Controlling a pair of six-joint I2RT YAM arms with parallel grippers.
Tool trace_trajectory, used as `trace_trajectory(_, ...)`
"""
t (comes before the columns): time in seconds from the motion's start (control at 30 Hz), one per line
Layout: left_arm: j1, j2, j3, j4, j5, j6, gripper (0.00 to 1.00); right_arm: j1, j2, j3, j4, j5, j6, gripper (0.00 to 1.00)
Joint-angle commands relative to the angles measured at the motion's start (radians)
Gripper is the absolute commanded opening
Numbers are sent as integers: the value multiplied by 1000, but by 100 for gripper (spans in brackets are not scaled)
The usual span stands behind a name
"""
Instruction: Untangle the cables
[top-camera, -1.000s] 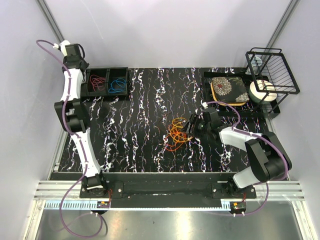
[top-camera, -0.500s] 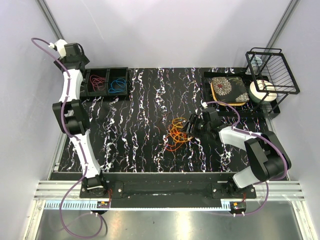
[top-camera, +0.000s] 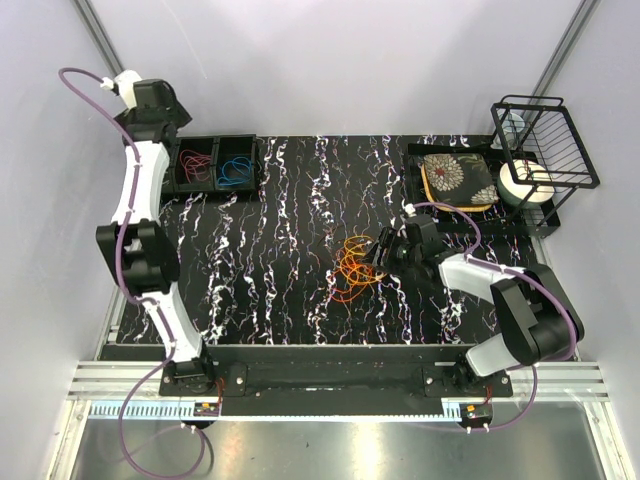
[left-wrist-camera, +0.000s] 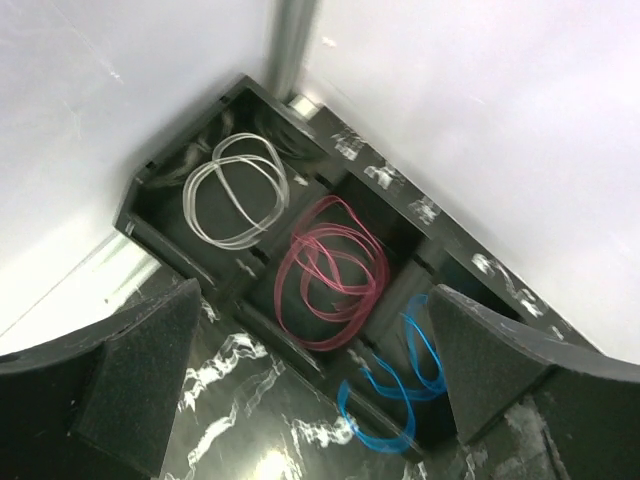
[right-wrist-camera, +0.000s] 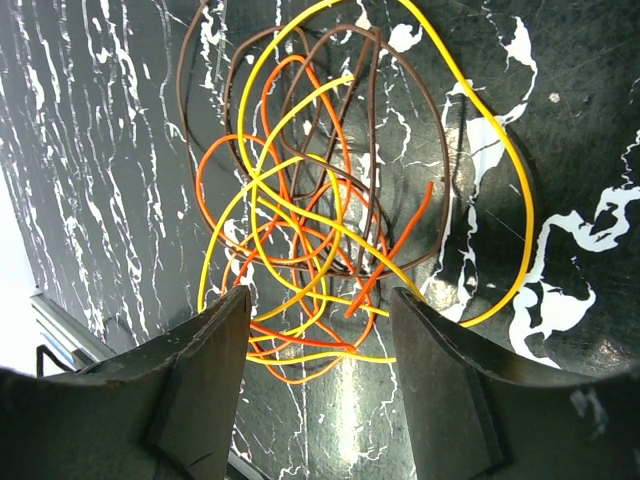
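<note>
A tangle of orange, yellow and brown cables (top-camera: 352, 268) (right-wrist-camera: 320, 190) lies mid-table. My right gripper (top-camera: 378, 252) (right-wrist-camera: 320, 305) sits low at the tangle's right edge, open, its fingers (right-wrist-camera: 215, 360) either side of the nearest strands and closed on none. My left gripper (top-camera: 172, 118) (left-wrist-camera: 315, 300) hangs open and empty above the black divided tray (top-camera: 215, 186) (left-wrist-camera: 140, 190) at the back left. In separate compartments of the tray lie a whitish loop (left-wrist-camera: 235, 190), a red cable (top-camera: 193, 165) (left-wrist-camera: 330, 270) and a blue cable (top-camera: 236, 168) (left-wrist-camera: 400, 390), which spills over the tray's near wall.
At the back right, a black tray holds a flower-patterned cloth pad. A black wire rack (top-camera: 545, 140) stands beside it, with a white round container (top-camera: 525, 183) under it. Side walls close in on both sides.
My left gripper has opened and lifted up and back from the tray. The right gripper and the tangle have barely moved.
</note>
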Motion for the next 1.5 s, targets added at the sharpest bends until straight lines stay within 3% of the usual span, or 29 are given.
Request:
trace_trajectory(0.0, -71, -168, -48, -61, 29, 12, 99, 1, -57, -19, 52, -12, -9, 64)
trace_trajectory(0.33, -308, -417, -217, -229, 74, 74, 99, 0, -102, -65, 81, -10, -2, 66)
trace_trajectory(0.67, -589, -632, -790, -146, 167, -31, 93, 0, -146, -96, 101, -3, -1, 66)
trace_trajectory(0.77, -664, -652, -882, -112, 202, -74, 87, -2, -146, -99, 104, -6, -1, 66)
trace_trajectory(0.9, -758, -653, -975, -7, 296, -128, 82, 0, -148, -98, 102, -1, 2, 66)
trace_trajectory(1.07, -793, -581, -1044, 119, 370, -122, 75, 1, -200, -125, 108, 43, 17, 65)
trace_trajectory(1.47, -804, -336, -947, 284, 508, -111, 66, 0, -306, -197, 148, 82, 36, 62)
